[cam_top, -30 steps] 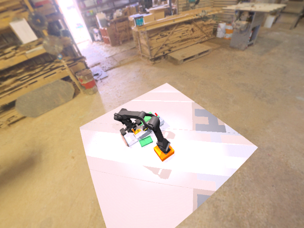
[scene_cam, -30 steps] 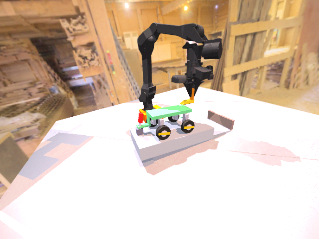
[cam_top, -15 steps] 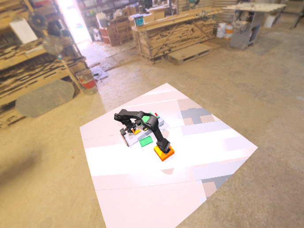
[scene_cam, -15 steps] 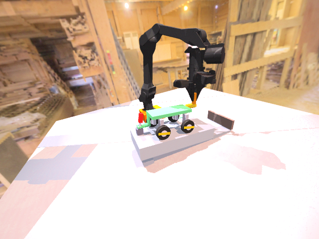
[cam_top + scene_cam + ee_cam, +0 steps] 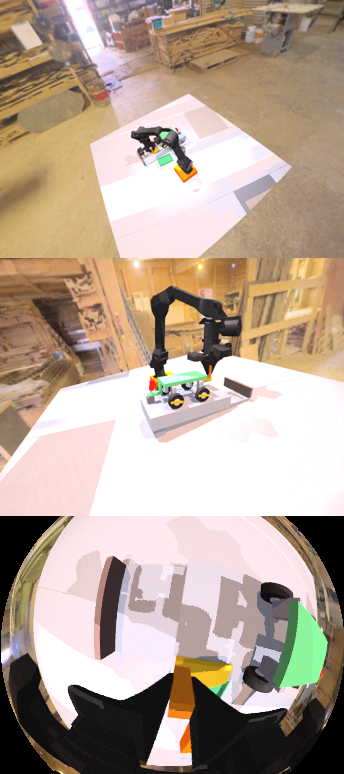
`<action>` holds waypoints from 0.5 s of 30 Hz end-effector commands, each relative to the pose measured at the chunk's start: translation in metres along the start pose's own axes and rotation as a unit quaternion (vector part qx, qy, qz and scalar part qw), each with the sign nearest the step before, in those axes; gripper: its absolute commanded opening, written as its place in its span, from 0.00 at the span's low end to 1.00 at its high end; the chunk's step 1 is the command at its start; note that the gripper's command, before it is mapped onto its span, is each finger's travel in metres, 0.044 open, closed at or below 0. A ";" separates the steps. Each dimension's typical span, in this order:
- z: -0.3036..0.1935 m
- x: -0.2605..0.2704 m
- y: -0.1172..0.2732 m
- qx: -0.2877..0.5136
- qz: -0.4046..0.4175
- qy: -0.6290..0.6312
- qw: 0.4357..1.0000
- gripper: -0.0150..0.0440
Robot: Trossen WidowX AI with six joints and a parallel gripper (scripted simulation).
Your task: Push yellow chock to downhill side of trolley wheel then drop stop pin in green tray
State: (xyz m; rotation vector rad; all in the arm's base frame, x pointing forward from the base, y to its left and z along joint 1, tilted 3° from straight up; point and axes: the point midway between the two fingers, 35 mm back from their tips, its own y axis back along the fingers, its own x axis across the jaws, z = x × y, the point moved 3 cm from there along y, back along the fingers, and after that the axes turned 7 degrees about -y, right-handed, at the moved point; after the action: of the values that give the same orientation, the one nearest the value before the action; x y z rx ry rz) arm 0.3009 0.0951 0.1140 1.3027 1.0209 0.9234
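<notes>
Top view: arm's folded back over the ramp [image 5: 150, 160] [image 5: 188, 412] [image 5: 150, 633], w/ the yellow chock [image 5: 156, 151] [image 5: 207, 379] [image 5: 207, 672] under the gripper [image 5: 151, 148] [image 5: 209, 372] [image 5: 180, 679], just downhill of the trolley [image 5: 165, 135] [image 5: 182, 378] [image 5: 304, 647]. Green tray [image 5: 165, 159] [image 5: 220, 689] beside the ramp.

Exterior: trolley's up on the ramp, red-headed stop pin [image 5: 177, 129] [image 5: 151, 385] in at the uphill end. Chock's near the downhill end, prob. not down on the ramp; contact can't be told. If it's lowered too far uphill, it could clip the deck or a wheel & jolt the trolley.

Wrist: pincer's nearly closed, pinching the chock's orange handle [image 5: 181, 691]. Gap shows btwn chock & near downhill wheel [image 5: 257, 679]. Chock's off to one side, so w/o a sideways fix it may miss the wheel; pin out then = trolley rolls.
</notes>
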 end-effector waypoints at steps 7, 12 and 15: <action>-0.001 -0.003 -0.021 0.003 -0.007 0.003 1.000 0.25; 0.000 -0.005 -0.020 0.003 -0.007 0.003 1.000 0.25; 0.000 -0.008 -0.019 0.003 -0.007 0.003 1.000 0.25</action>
State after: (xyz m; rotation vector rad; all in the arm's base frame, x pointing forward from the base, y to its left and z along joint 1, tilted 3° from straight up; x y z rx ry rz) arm 0.2987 0.0898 0.0956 1.3047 1.0310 0.9167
